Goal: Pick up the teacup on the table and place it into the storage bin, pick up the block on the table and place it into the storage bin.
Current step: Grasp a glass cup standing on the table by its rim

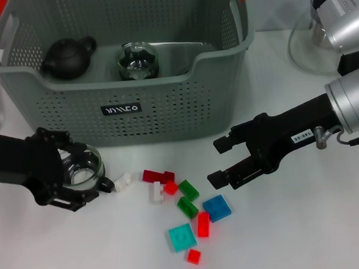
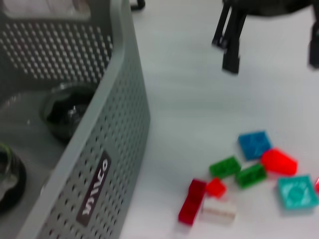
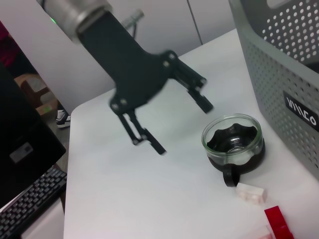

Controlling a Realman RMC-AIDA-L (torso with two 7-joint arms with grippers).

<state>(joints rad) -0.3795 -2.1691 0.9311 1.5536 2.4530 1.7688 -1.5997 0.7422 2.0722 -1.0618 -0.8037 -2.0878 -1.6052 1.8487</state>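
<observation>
the left pincer [image 1: 76, 175] is spread wide above and beside the clear glass teacup with a black base [image 1: 84, 169], which stands on the white bench [image 1: 289, 238] just before the grey perforated storage bin [image 1: 164, 107], not yet grasped, probably lining up for a rim grip. the right pincer [image 1: 223, 162] hovers released above the scattered coloured plastic blocks [image 1: 192, 206], likely ready to pick one.

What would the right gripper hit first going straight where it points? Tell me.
Probably the dark red block in the pile, straight ahead of the open right gripper; its height above the table is unclear.
</observation>
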